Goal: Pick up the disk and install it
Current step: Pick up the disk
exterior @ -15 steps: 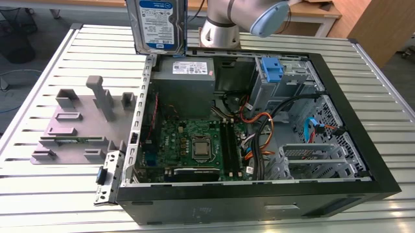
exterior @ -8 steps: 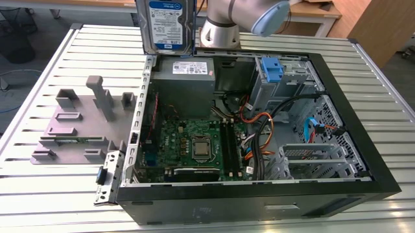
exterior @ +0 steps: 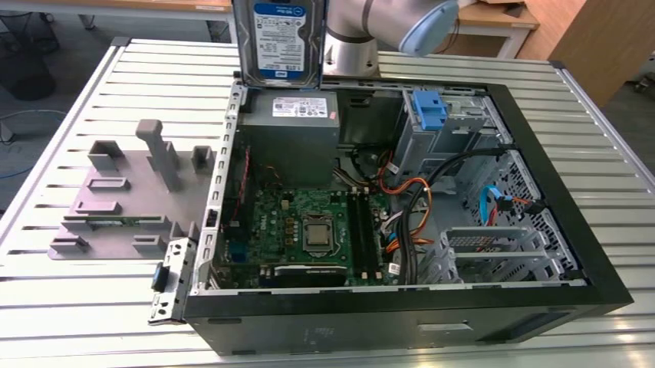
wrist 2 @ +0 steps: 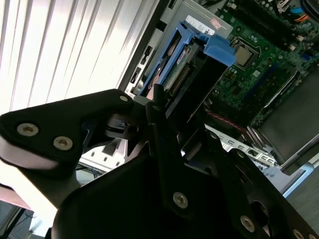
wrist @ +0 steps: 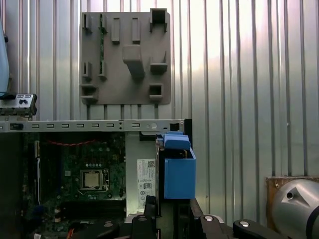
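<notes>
Hanging upright in the gripper (wrist: 171, 205), the disk (exterior: 278, 38) is clear of the counter (exterior: 82, 307), above the far wall of the open computer case (exterior: 409, 307) and just over the power supply (exterior: 291, 123). In both wrist views the black fingers (wrist 2: 158, 99) are clamped on the disk's sides, with its blue carrier frame pointing away from the wrist. The robot arm (exterior: 373, 27) stands just behind the disk.

Contents of the case:
- the power supply in the far corner
- a green motherboard (exterior: 307, 222) on the floor
- orange and black cables (exterior: 409, 207) beside the motherboard
- a metal drive cage (exterior: 455, 130) carrying a blue tab (exterior: 431, 109)
- a second, perforated cage (exterior: 492, 245) nearer the front

A grey fixture plate (exterior: 123, 192) with raised holders lies on the counter beside the case, on the exterior view's left.
</notes>
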You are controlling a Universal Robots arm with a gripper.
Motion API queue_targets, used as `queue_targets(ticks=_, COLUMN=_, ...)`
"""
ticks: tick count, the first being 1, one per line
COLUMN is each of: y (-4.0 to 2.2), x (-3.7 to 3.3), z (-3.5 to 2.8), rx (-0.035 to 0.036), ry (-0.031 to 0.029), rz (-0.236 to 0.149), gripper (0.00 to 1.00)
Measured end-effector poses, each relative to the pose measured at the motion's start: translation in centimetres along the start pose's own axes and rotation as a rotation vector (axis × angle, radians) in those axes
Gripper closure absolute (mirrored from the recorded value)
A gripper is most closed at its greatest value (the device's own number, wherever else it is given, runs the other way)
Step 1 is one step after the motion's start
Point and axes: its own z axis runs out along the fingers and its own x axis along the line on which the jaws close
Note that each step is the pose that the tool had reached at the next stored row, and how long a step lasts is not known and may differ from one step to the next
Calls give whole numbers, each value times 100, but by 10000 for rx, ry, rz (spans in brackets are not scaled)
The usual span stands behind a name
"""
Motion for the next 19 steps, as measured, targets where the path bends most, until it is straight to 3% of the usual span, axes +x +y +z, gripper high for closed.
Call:
queue_targets(ticks=11, y=-265, x=-8, z=2, rx=-1, ry=-1, rz=0, gripper=65)
queue_targets(ticks=19, y=-423, x=-12, z=2, rx=-1, ry=0, rz=0, gripper=65)
